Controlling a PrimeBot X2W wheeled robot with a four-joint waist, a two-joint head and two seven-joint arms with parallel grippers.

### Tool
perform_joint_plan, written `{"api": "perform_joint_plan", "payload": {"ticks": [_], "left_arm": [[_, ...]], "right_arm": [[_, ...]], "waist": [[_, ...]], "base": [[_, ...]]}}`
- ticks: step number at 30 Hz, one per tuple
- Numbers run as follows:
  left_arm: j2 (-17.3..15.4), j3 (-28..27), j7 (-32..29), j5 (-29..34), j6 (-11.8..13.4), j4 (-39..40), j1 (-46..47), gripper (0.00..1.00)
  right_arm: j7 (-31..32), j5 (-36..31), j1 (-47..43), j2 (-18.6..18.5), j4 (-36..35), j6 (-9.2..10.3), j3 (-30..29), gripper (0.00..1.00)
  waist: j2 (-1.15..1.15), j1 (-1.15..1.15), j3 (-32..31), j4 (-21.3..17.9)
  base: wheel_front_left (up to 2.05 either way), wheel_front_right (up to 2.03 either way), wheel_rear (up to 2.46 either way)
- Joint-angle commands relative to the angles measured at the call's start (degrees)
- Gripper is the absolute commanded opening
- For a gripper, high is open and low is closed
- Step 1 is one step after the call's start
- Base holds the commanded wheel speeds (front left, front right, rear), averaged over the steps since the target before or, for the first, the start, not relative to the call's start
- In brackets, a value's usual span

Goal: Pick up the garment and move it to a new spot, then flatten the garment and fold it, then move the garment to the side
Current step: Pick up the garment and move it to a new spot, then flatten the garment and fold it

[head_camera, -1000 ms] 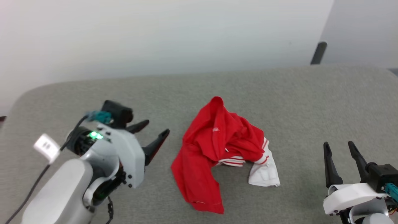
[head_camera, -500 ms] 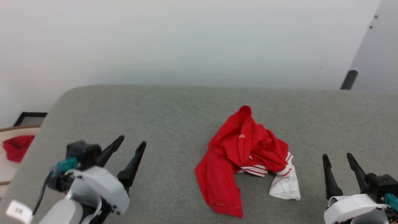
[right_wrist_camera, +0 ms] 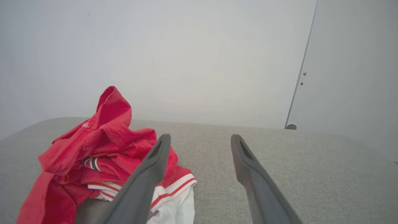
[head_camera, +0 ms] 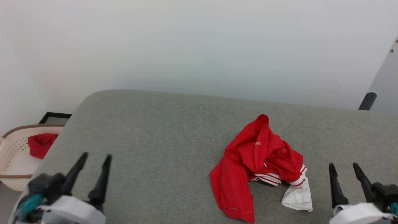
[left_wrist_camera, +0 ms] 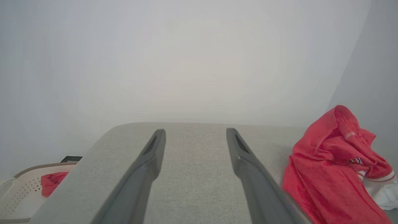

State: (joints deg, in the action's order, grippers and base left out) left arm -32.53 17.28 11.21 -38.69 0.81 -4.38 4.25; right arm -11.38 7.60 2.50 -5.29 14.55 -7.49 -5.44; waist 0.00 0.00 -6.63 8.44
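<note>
Grey padded surface [head_camera: 149, 130], cream perforated basket [head_camera: 11, 150], small red cloth [head_camera: 40, 145]

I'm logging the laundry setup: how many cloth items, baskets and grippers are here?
Cloth items: 2, the garment and the small red cloth in the cream basket.
Baskets: 1, the cream basket.
Grippers: 2, left gripper and right gripper, both open.
Total: 5.

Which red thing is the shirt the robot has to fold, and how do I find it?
Look at the big grey padded surface. On its right part, near the robot's right hand, lies the garment, a crumpled red heap. Its white sleeve and red-white striped trim set it apart from the small plain red cloth in the cream basket off the left edge.
</note>
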Motion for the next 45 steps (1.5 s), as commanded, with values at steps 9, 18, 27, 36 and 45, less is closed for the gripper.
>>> {"api": "perform_joint_plan", "payload": {"ticks": [9,18,27,36,45], "left_arm": [[0.50,-4.71,3.56,1.27,0.82,-1.72,-4.55,1.00],[4.27,-9.96,3.94,6.29,-1.02,-1.10,-5.97,1.00],[7.98,-13.99,3.96,11.59,-4.39,-1.65,-6.93,1.00],[10.33,-16.43,3.97,14.63,-6.56,-2.11,-6.91,1.00],[11.39,-18.40,3.97,15.50,-7.46,-2.83,-5.80,1.00]], "right_arm": [[-0.87,-0.15,-3.63,1.06,-0.80,0.00,-3.20,1.00],[-1.02,-0.40,-5.62,1.64,-1.42,0.00,-4.45,1.00],[-0.65,-0.87,-6.06,2.07,-1.72,0.00,-4.51,1.00],[-0.76,-0.83,-6.11,2.28,-1.66,0.00,-4.34,1.00],[1.93,-0.07,-4.92,2.12,-1.65,0.00,-1.70,1.00]], "waist": [[0.00,0.00,-0.39,-0.24],[0.00,0.00,-0.07,-1.26],[0.00,0.00,0.00,-2.05],[0.00,0.00,0.52,-2.82],[0.00,0.00,1.30,-2.57]], "base": [[0.00,0.00,0.00],[0.00,0.00,0.00],[0.00,0.00,0.00],[0.00,0.00,0.00],[0.00,0.00,0.00]]}}
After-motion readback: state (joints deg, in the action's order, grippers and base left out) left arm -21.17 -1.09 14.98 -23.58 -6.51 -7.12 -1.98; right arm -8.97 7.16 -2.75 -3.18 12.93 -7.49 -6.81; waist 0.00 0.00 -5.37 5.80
